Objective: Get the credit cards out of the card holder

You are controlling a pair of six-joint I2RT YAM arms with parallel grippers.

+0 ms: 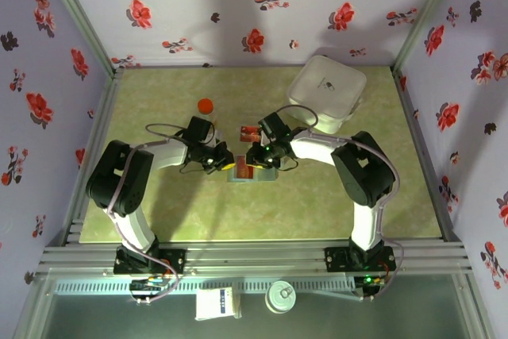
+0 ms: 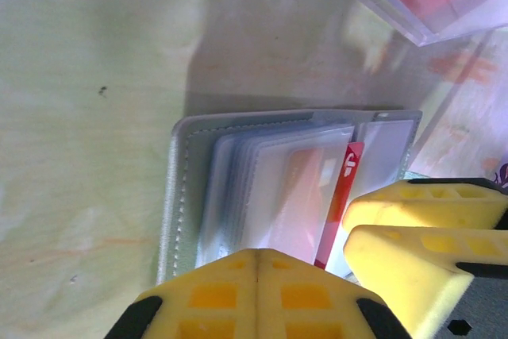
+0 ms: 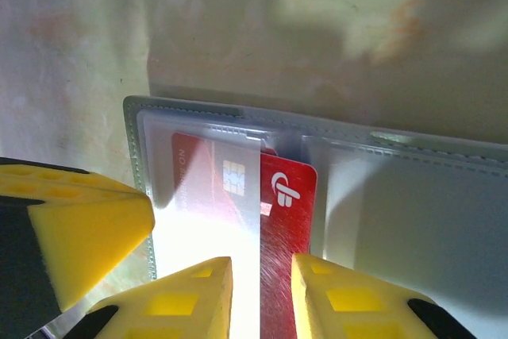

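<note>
The card holder (image 1: 252,174) lay open and flat on the tabletop (image 1: 159,212), with both my tools down over it. My left tool (image 2: 258,266) was fully closed, its yellow pads pressed together with nothing between them, at the holder's left end. I could not tell whether it touched the holder.

My right tool (image 3: 260,266) was at the holder's centre fold, jaws a little apart, with a red card (image 3: 286,188) running between them. That card stuck partway out of its clear sleeve, its white logo showing. A bright gap showed between the card and one finger, so I could not tell whether I was actually pinching it. A second red card (image 3: 210,184), with a chip, sat inside the sleeve between the first card and the holder's end edge.

Just beyond the holder stood a clear plastic box (image 1: 250,132) with red cards in it. Farther beyond the holder and to the right was a large white case (image 1: 325,93). Beyond it and to the left was a small orange round thing (image 1: 205,105).
</note>
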